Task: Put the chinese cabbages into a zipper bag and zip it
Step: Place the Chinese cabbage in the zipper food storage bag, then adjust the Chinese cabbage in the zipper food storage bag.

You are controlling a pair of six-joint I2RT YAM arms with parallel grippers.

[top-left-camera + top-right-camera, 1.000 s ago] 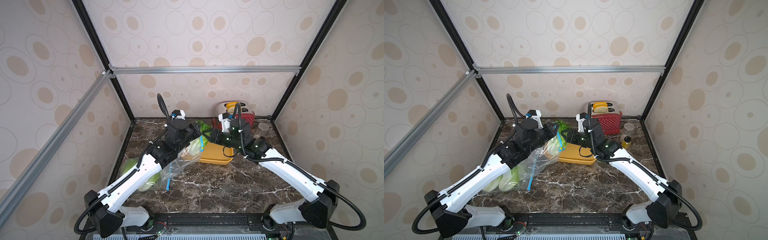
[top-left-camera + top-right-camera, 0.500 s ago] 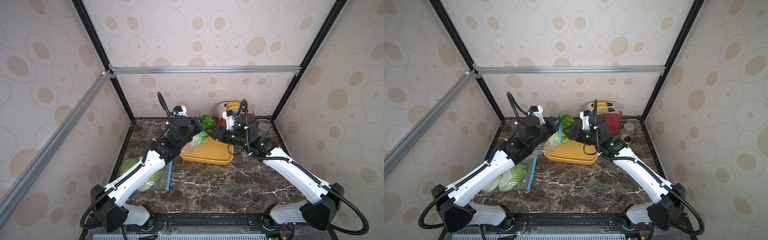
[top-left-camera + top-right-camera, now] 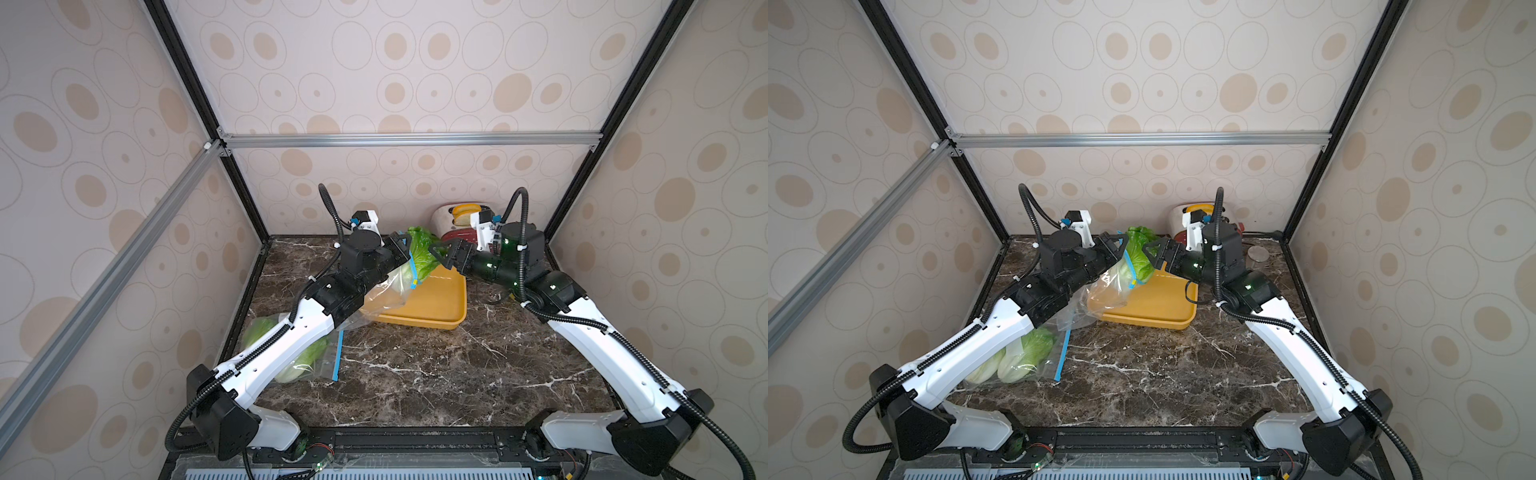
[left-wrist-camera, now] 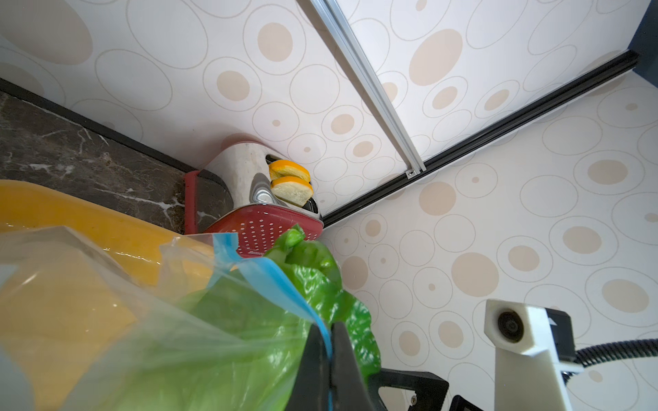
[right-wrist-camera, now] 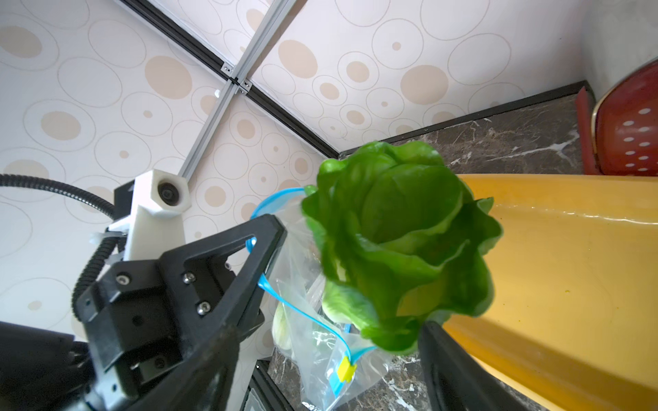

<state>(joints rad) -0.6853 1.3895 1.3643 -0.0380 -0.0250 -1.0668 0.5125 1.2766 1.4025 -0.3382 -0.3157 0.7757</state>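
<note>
1. Where pinched at its rim by the left jaws, the zipper bag (image 3: 388, 291) is hung over the tray's (image 3: 440, 307) left edge.
2. Cabbage (image 3: 422, 253) is lodged inside, leaves protruding; right jaws are spread alongside.
3. Bare table (image 3: 415, 374) is seen frontward.

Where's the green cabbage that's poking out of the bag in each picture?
Top view: the cabbage sits just right of the middle.
Top view: the cabbage again, a little further left.
Left wrist: cabbage poking past the blue strip of the zipper bag.
Right wrist: cabbage fills the middle, big and close.
Landmark: the yellow tray beside it, in all four.
</note>
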